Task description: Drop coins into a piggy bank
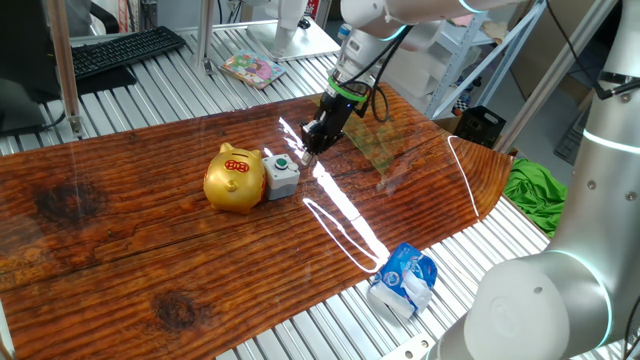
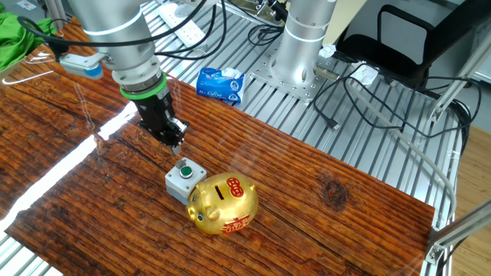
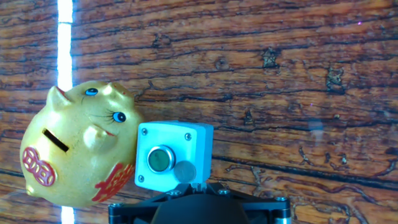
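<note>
Gleaming under a light streak, the dark wood table point(image 1: 150, 250) holds the piggy bank point(image 1: 234, 179) beside the closed end effector point(image 1: 305, 150).

Piggy bank point(image 3: 74, 149) glossy gold; tabletop point(image 1: 150, 260) grained glossy wood; button box point(image 3: 174, 155) smooth plastic.

Grey button box point(image 1: 281, 176) on wooden table point(image 1: 120, 240); blue packet point(image 1: 404, 279), green cloth point(image 1: 537, 192), keyboard point(image 1: 125, 50) beyond.

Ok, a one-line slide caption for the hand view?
Closed gripper above a grey button box, gold piggy bank touching its side.
</note>
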`<control>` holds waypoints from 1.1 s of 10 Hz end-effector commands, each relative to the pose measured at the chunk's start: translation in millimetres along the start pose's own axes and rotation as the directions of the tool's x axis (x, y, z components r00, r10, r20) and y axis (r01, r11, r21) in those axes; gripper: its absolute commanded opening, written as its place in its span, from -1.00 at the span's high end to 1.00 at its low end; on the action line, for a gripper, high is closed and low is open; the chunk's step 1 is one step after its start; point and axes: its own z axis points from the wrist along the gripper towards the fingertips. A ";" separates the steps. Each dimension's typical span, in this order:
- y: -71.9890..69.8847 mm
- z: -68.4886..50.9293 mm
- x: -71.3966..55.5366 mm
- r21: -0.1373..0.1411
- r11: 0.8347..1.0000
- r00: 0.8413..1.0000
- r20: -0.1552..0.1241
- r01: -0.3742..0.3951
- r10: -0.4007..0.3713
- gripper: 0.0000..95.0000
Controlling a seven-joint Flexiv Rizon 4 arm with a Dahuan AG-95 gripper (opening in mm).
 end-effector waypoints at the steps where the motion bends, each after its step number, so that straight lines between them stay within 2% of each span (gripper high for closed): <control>1: -0.1 0.3 -0.6 -0.014 1.000 1.000 -0.008 -0.004 0.004 1.00; 3: -0.5 1.3 -0.5 -0.043 0.999 1.000 -0.017 -0.020 0.019 1.00; 5: -1.0 2.8 -0.4 -0.054 0.998 0.999 -0.020 -0.028 0.027 1.00; 7: -2.4 6.5 -0.2 -0.081 0.996 0.999 -0.020 -0.040 0.039 1.00; 11: -3.3 8.5 0.0 -0.094 0.995 0.999 -0.023 -0.042 0.041 1.00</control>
